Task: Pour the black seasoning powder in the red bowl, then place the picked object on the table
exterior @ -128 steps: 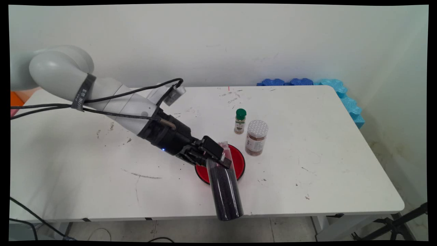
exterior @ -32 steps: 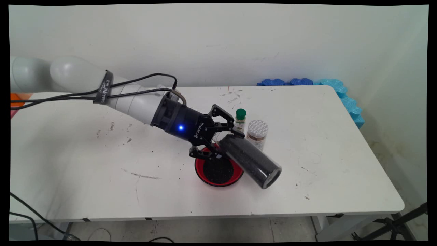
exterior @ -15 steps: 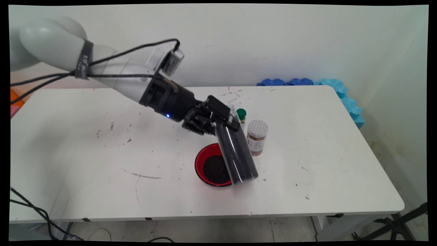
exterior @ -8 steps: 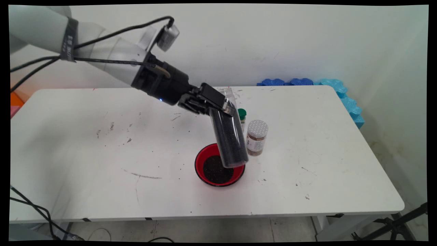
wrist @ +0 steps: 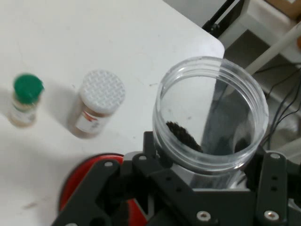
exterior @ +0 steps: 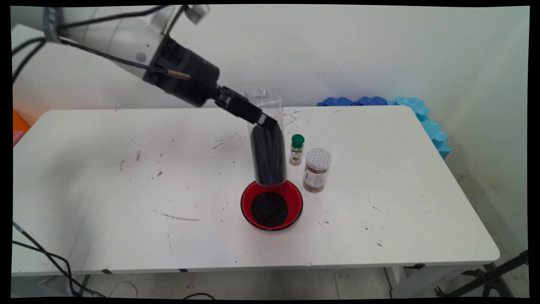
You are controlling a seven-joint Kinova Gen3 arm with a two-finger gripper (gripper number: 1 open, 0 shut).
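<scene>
My gripper (exterior: 260, 119) is shut on a tall clear jar (exterior: 267, 139) partly filled with black grains, gripping it near its open top. The jar stands upright in the air, its base just above the far rim of a red bowl (exterior: 295, 202) that holds a heap of the same black grains. In the hand view I look down into the jar's open mouth (wrist: 211, 113), with the bowl (wrist: 77, 181) at the lower left. A small green-capped spice bottle (exterior: 297, 149) and a white-lidded jar of brown powder (exterior: 317, 169) stand just right of the held jar.
Blue foam pieces (exterior: 379, 101) lie along the table's far right corner. The white table (exterior: 105, 190) has scattered dark specks and scuffs. The green-capped bottle (wrist: 24, 100) and the white-lidded jar (wrist: 98, 102) appear at the left in the hand view.
The jar was tilted over the bowl and black grains landed in it. Since then the arm has risen and swung the jar back upright above the bowl's far rim.
</scene>
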